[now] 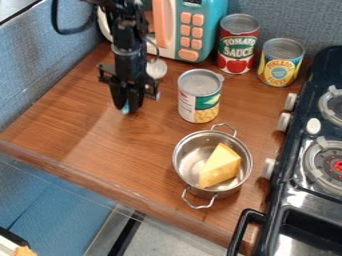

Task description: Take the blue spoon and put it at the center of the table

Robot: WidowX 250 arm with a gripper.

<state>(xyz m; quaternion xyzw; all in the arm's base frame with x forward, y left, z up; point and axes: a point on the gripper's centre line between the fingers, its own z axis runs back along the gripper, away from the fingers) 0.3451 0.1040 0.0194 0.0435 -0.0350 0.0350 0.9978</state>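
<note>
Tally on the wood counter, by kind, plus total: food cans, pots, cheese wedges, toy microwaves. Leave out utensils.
Red food can, blue-and-yellow food can, green-and-white food can: 3
Two-handled metal pot: 1
Toy cheese wedge: 1
Toy microwave: 1
Total: 6

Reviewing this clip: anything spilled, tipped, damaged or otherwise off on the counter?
Nothing stands out. The three cans stand upright, the pot sits upright with the cheese inside, and I see no spill or damage on the counter.
</note>
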